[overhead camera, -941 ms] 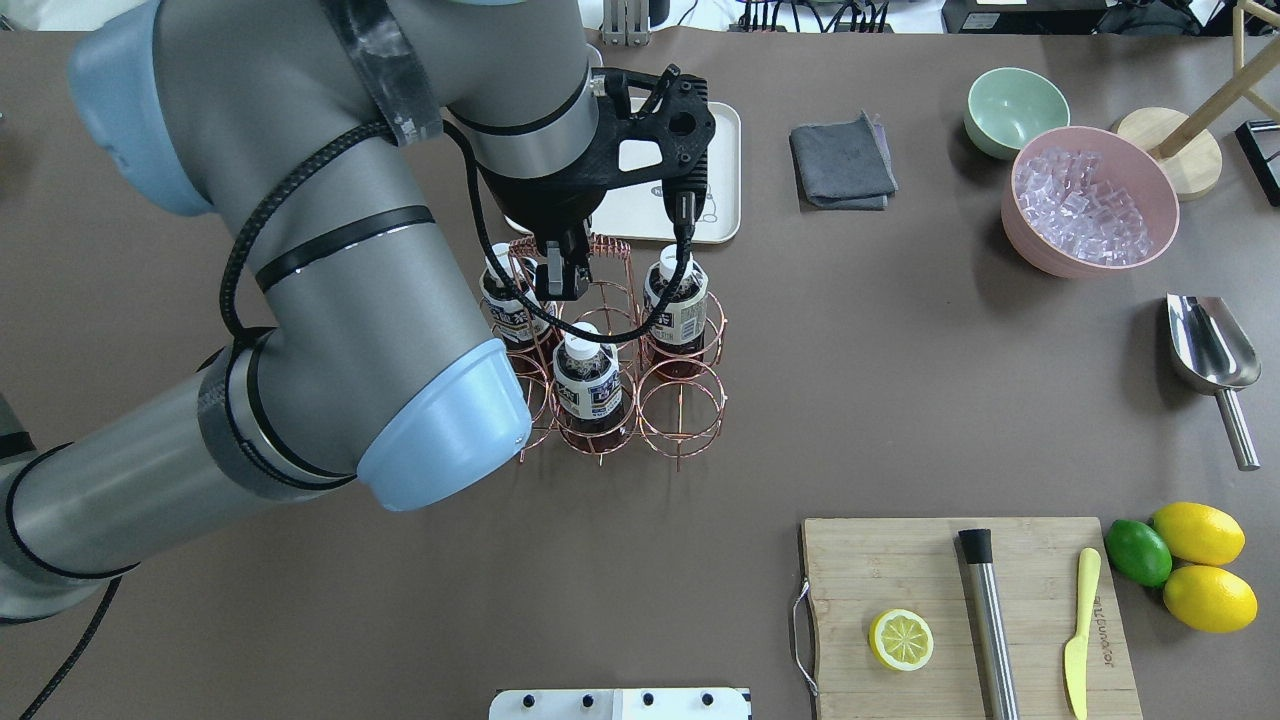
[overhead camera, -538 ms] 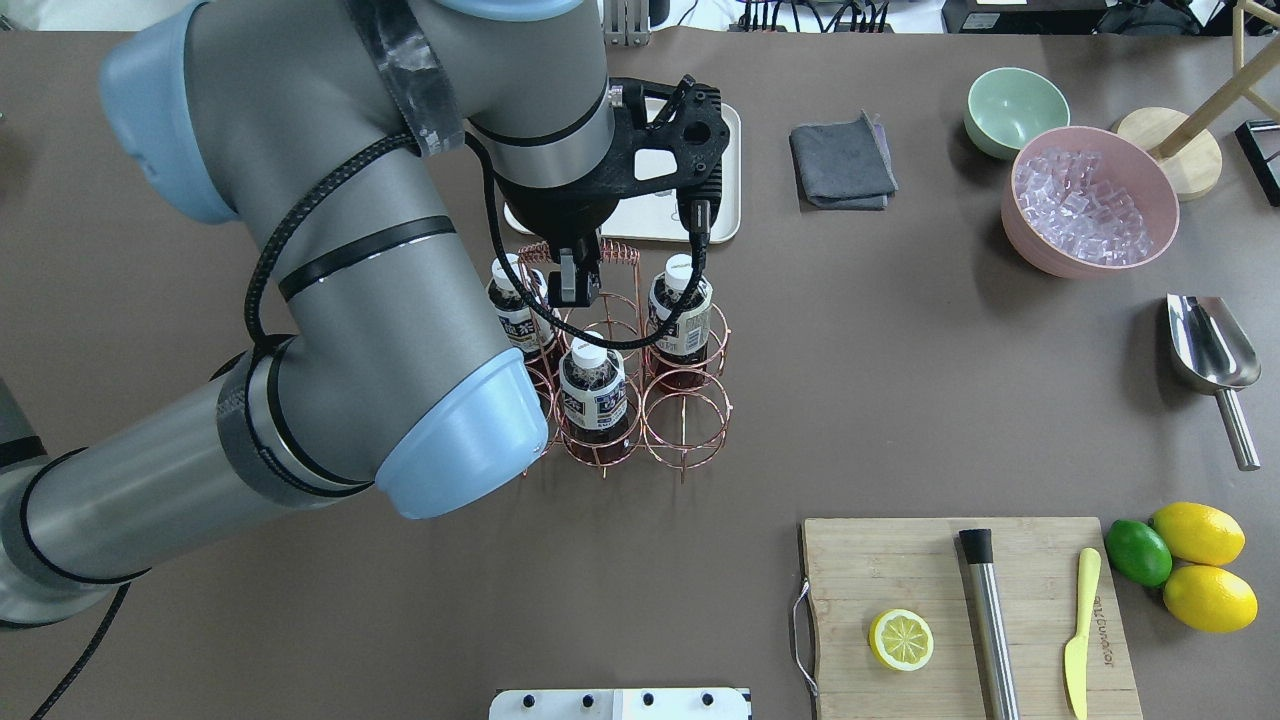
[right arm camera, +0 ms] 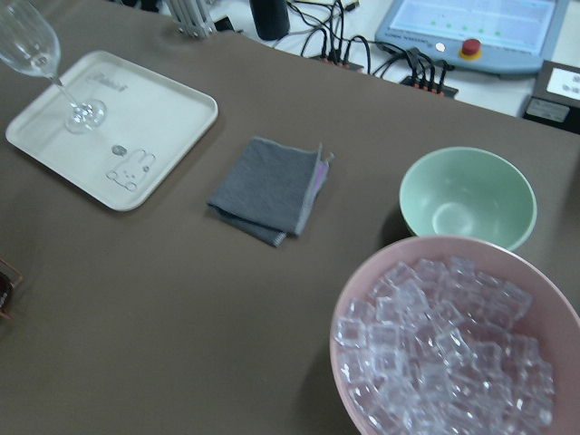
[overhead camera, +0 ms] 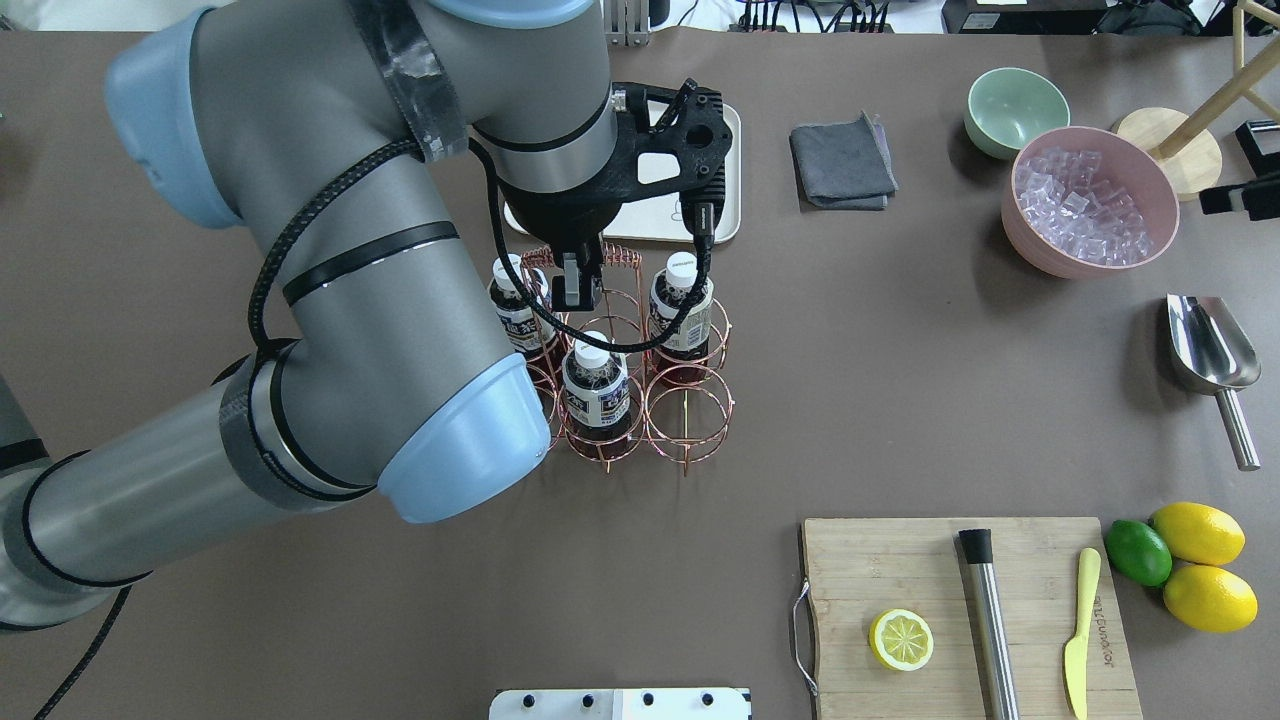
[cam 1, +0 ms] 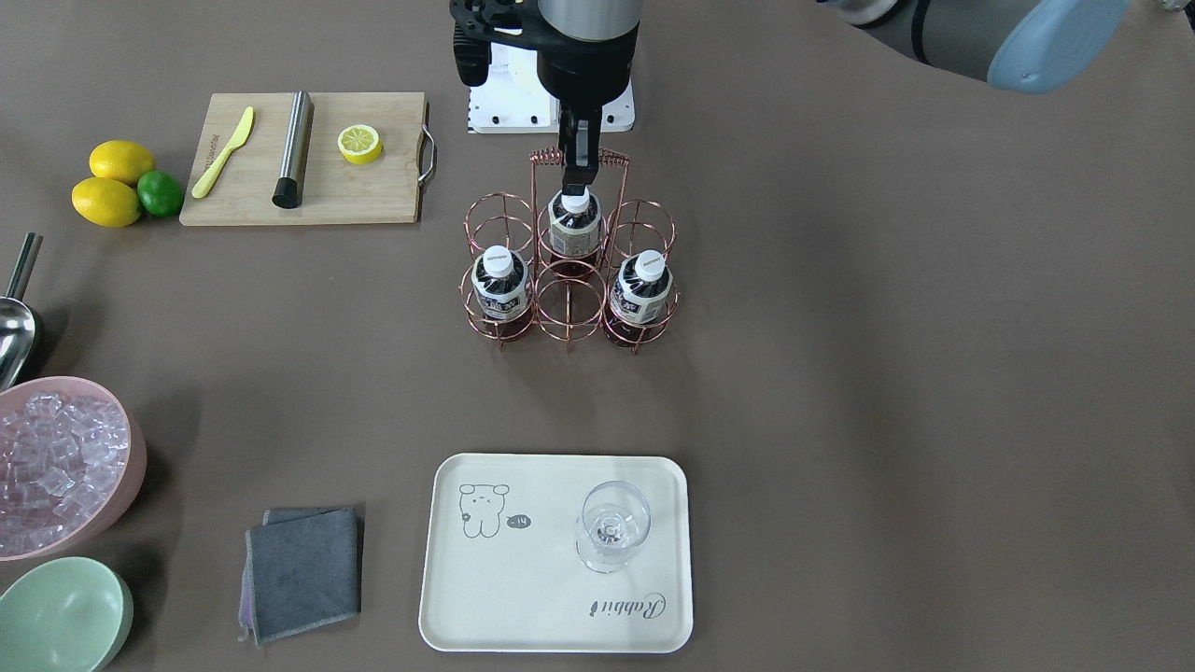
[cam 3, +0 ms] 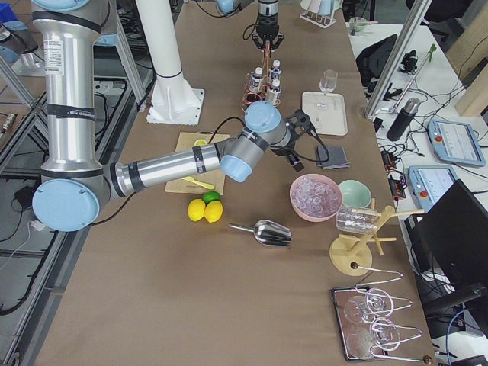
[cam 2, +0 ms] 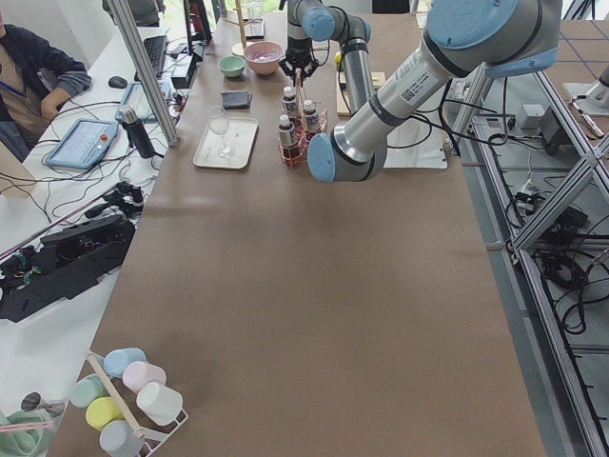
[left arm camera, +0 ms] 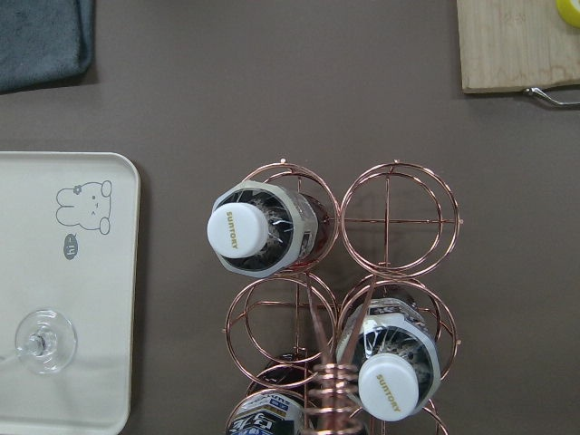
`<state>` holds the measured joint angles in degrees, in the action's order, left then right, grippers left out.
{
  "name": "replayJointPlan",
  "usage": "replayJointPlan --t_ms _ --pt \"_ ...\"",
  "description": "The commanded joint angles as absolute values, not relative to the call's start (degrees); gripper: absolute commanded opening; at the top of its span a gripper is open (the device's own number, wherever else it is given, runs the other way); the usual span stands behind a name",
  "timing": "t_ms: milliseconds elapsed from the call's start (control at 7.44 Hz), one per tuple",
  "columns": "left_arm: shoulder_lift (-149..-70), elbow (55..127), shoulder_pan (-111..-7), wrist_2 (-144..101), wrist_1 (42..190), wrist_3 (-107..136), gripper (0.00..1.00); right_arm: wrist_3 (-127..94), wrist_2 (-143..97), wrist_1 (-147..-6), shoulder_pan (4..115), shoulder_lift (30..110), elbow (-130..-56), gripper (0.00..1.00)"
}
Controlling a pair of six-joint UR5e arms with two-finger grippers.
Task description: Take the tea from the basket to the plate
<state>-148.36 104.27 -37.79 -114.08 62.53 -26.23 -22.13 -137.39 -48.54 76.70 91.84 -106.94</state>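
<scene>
The left claw (overhead camera: 578, 280) is at the handle of the basket (overhead camera: 622, 258), apart or together I cannot tell; the tea (overhead camera: 597, 385) stands in its middle near ring, the plate (overhead camera: 640, 222) lies beyond; the right claw (cam 3: 294, 156) is open

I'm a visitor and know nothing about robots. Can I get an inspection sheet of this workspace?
Surface: brown table, no spills seen.
Job's things: three capped bottles upright in the basket; plate holds only a wine glass.
Clutter: cutting board, lemons, scoop, pink bowl of ice, green bowl, grey cloth.
Grippers: left gripper at the basket's handle, jaws unclear; right gripper near the pink bowl, jaws open.
Cables: black cable along left arm, looping over basket.
Surroundings: a person at a side desk.
</scene>
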Motion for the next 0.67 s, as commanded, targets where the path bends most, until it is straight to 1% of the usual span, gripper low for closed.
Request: replayJointPlan --t_ms 0,134,269,538 --pt "-148.27 104.33 -37.53 -114.08 62.58 -26.10 0.00 -39.74 -130.20 -32.93 68.51 86.86 -106.79 1.00" --pt "-148.27 104.33 -37.53 -114.08 62.58 -26.10 0.00 -44.77 -123.81 -30.96 62.64 84.23 -107.22 1.00" --pt "-148.27 104.33 -37.53 -114.00 62.58 -26.02 0.00 -45.00 -115.40 -30.59 55.62 83.59 -107.92 1.00" --pt "-148.27 104.41 -37.53 -113.99 62.49 -26.02 0.00 -44.91 -107.95 -30.59 48.72 83.76 -110.91 1.00"
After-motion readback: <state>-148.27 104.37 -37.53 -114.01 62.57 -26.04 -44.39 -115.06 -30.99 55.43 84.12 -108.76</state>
